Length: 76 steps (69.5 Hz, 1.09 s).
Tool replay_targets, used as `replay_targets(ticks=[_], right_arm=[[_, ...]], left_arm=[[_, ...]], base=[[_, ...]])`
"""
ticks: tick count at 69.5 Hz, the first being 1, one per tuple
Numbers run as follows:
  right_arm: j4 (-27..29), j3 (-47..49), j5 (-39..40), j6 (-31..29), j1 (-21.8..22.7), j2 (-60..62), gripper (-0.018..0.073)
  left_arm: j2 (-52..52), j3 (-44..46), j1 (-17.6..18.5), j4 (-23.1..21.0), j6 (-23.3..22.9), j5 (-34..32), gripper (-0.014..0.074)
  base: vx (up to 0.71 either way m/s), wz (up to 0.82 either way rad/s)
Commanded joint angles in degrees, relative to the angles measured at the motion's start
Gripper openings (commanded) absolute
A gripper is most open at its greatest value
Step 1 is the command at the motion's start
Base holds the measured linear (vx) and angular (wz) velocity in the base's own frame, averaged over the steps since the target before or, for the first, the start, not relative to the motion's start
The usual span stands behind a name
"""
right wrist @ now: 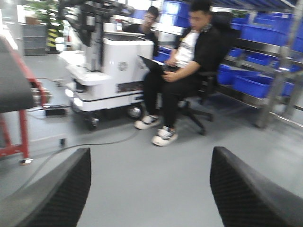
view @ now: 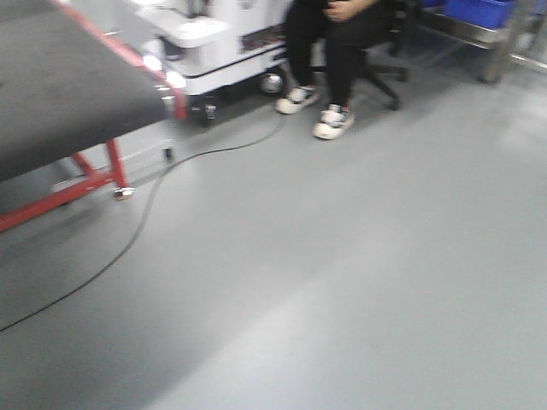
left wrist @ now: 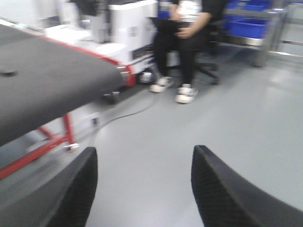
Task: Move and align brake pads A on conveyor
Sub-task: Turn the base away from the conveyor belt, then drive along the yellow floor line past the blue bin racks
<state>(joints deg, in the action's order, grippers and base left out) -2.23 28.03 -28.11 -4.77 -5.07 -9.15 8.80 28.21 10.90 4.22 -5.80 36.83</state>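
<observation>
The conveyor (view: 60, 81) is a dark rough belt with a red edge strip on a red frame, at the upper left of the front view. It also fills the left of the left wrist view as conveyor (left wrist: 47, 80), and only its end shows in the right wrist view as conveyor (right wrist: 12, 90). A small dark spot lies on the belt at the left edge of the left wrist view, too blurred to identify. The brake pads A are out of view. My left gripper (left wrist: 144, 187) is open over bare floor. My right gripper (right wrist: 150, 189) is open too, with nothing between its fingers.
A white mobile robot base (right wrist: 106, 75) stands beyond the conveyor's end. A seated person in black (right wrist: 182, 71) is beside it on an office chair. A black cable (view: 145, 209) runs across the grey floor. Blue bins on steel shelving (right wrist: 265, 52) line the right.
</observation>
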Motion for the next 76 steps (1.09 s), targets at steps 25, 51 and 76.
replay_targets(ticks=[25,51,76], right_arm=[[-0.4,1.4,4.5,-0.6,0.3,-0.9,0.0515],[-0.4,1.4,4.5,-0.6,0.3,-0.9,0.0515],[-0.3,1.4,4.5,-0.6,0.3,-0.9,0.0515]], left_arm=[[0.9,1.3,0.2,-0.3,-0.2,-4.1,0.0408],[0.9,1.3,0.2,-0.3,-0.2,-4.1,0.0408],[0.9,1.3,0.2,-0.3,-0.2,-4.1,0.0408]], base=[[-0.21,-0.8],[-0.08,-0.84],[0.12,-0.84]])
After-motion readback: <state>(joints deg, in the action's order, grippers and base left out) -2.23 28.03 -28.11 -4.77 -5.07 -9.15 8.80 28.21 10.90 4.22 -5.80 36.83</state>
